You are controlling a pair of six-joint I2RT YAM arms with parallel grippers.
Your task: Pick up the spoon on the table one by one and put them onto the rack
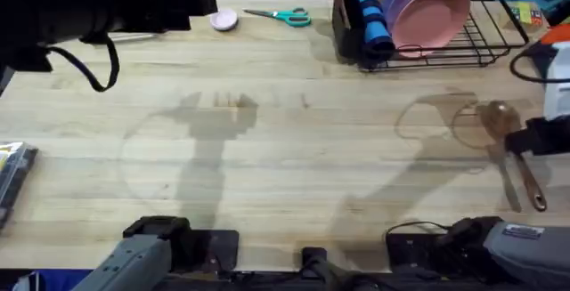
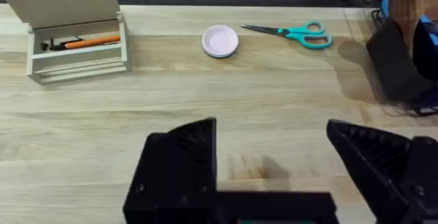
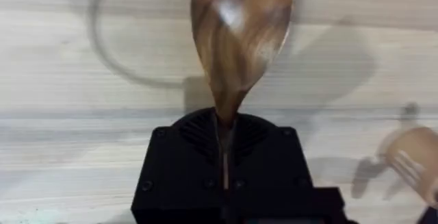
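The right gripper [image 3: 224, 157] has its fingers pressed onto the neck of the spoon [image 3: 239, 29], bowl projecting forward beyond the fingertips. In the overhead view the spoon [image 1: 500, 122] appears near the right edge of the worktop [image 1: 267, 149], bowl toward the far edge, apparently lifted clear; a neck grip probably keeps the long handle manageable for insertion. The rack [image 1: 463, 46] stands at the far right corner, holding plates [image 1: 427, 6]. The left gripper [image 2: 270, 155] hangs over bare worktop, fingers spread, pinching nothing. Scissors [image 2: 291, 33] lie near the far edge.
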